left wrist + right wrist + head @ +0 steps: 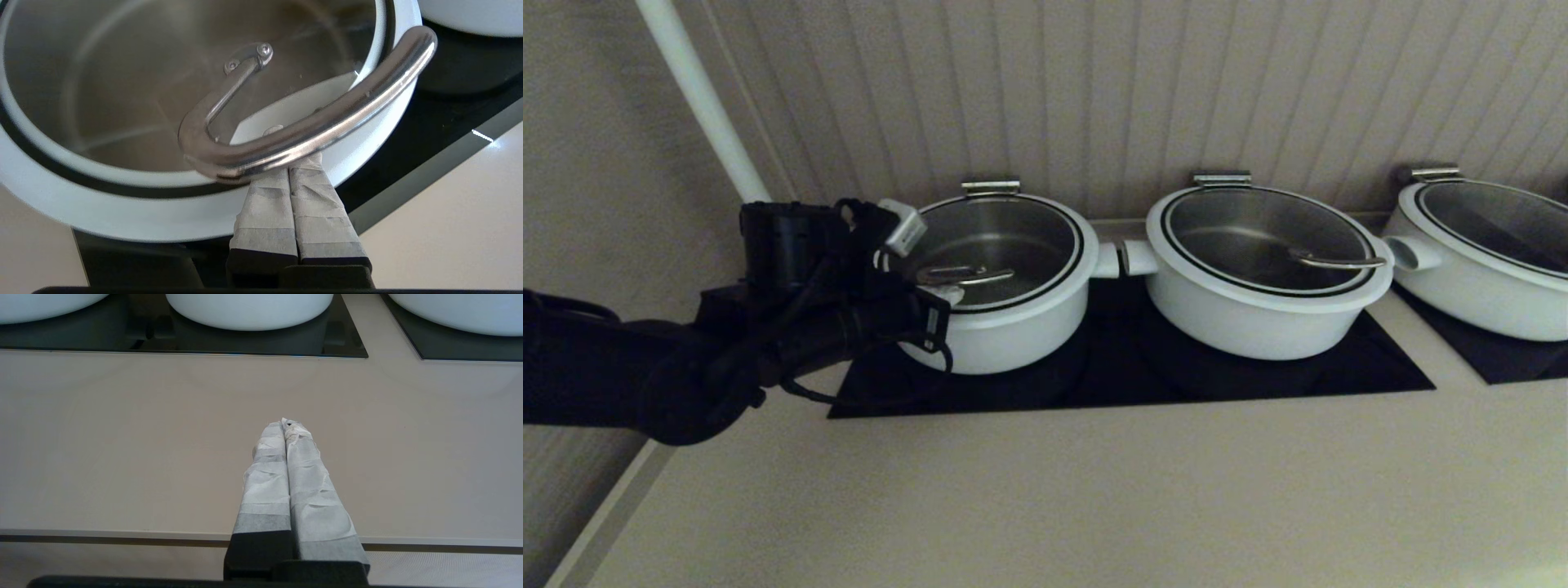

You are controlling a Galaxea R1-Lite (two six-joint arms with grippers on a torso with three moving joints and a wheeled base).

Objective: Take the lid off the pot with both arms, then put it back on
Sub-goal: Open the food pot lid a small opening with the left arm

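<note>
The pot [1013,327] is the leftmost white pot, standing on a black hob panel [1143,376]. The glass lid [1005,237] lies on it, with its steel loop handle [964,275] at the near left. My left gripper [941,290] is at that handle. In the left wrist view the white-wrapped fingers [265,204] are pressed together, and the gripper's tip [292,165] is tucked under the loop handle [327,118], over the lid's white rim [122,212]. My right gripper [286,424] is shut and empty over the beige counter [122,437], out of the head view.
Two wider white pots with lids stand to the right, a middle one [1258,278] and a far-right one [1486,253]. The middle pot's stub handle nearly touches the pot's handle. A panelled wall rises close behind. A white pipe [698,98] runs up at the back left.
</note>
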